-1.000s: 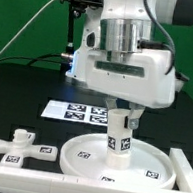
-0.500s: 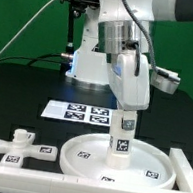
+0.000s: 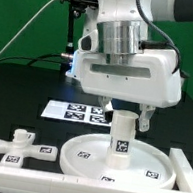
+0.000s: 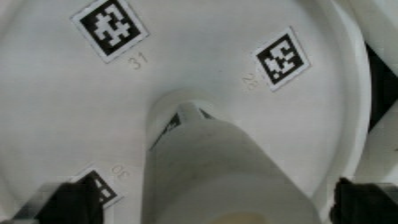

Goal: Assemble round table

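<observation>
The large round disc (image 3: 78, 161) lies flat at the front of the table. The short thick cylinder leg (image 3: 120, 144) stands upright on its middle. My gripper (image 3: 125, 113) hangs straight over the leg's top, open, with one finger on each side and a gap to the leg. In the wrist view the leg (image 4: 222, 170) rises from the disc (image 4: 196, 70) between my gripper's (image 4: 217, 205) dark fingertips (image 4: 75, 200), which do not touch it. The small cross-shaped foot (image 3: 16, 143) lies loose toward the exterior view's left of the disc.
The marker board (image 3: 74, 110) lies behind the disc. A low white rail (image 3: 30, 182) runs along the front edge, with a white block (image 3: 186, 165) at the exterior view's right. The robot base stands at the back.
The hand has turned about the upright leg and back to face-on. The jaws, shut on the leg one second ago, now stand apart from it. The leg stays upright on the disc.
</observation>
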`<action>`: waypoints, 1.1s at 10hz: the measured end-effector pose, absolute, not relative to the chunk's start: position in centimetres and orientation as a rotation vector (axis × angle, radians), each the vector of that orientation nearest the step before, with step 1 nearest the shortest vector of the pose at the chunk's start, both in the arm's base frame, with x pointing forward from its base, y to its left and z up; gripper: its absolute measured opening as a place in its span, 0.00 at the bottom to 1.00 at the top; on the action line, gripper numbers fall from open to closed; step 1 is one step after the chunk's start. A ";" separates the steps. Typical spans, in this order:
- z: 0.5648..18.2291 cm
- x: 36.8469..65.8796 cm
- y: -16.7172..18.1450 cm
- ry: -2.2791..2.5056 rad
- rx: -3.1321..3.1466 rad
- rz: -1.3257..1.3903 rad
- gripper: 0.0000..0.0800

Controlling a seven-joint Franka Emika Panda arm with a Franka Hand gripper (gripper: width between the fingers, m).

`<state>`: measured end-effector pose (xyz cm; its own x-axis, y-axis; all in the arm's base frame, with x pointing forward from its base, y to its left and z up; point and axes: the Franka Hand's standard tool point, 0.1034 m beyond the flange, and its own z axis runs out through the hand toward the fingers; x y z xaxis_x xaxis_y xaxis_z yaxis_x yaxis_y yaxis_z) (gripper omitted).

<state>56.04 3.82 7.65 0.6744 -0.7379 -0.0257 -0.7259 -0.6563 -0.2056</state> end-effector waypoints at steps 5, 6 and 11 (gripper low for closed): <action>7.6 55.9 4.8 0.066 -3.052 -0.140 0.81; 7.6 55.9 4.7 -0.048 -3.057 -0.144 0.81; 7.5 56.1 5.3 -0.963 -2.995 -0.134 0.81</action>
<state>56.09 5.34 7.54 0.8093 0.5821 0.0785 0.5815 -0.8129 0.0329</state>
